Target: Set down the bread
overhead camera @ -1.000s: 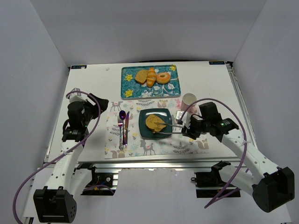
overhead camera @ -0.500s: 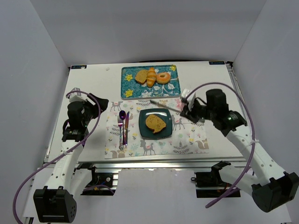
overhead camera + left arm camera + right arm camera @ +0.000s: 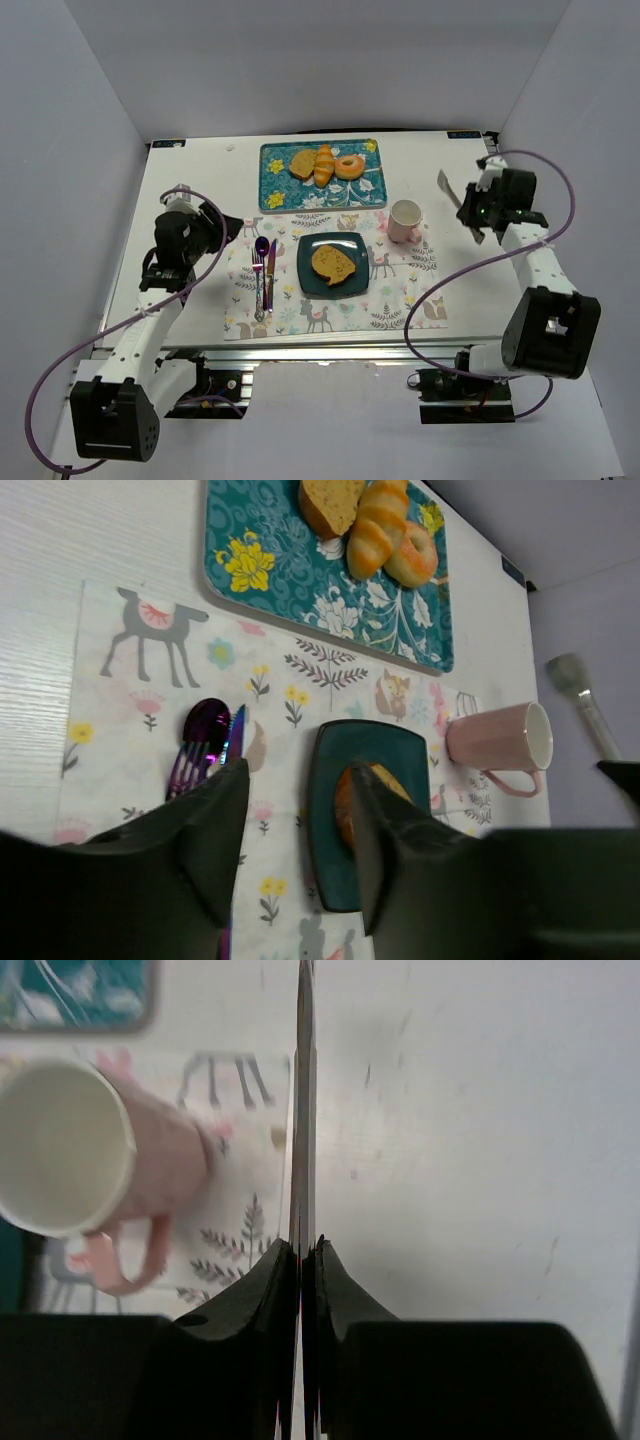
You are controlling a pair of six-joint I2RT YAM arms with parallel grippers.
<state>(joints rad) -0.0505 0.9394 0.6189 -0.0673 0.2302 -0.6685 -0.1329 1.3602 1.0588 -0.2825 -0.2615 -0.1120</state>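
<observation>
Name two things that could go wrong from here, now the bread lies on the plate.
1. The right end effector pinches the thin tongs close to the mug; a swing inward might tip the mug.
2. The left end effector hovers open near the cutlery beside the plate; lowering it might scatter the cutlery or jolt the plate and shift the bread.

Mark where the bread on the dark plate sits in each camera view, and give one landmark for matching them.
Top external: the bread lies on the dark plate, at the centre of the placemat.
Left wrist: the bread shows at lower centre, partly behind a finger of the left hand.
Right wrist: not in it.
Shared landmark: the pink mug, in all three views.
</observation>
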